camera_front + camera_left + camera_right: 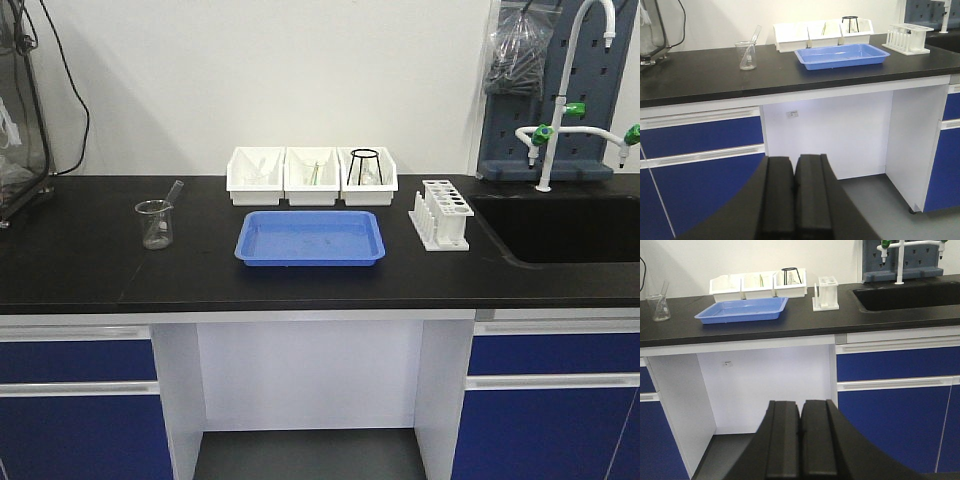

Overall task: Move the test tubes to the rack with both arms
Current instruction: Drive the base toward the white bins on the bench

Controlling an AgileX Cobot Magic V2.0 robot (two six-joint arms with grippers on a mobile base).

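Benchtop holds rack; wrist cameras add closed grippers.

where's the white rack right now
In the front view the rack stands on the black counter, right of centre, between the blue tray and the sink.

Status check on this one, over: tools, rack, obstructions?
Short of the bench: left tool shut, right tool shut, both empty. Rack beside blue tray, holes look empty. Nothing blocking in view.
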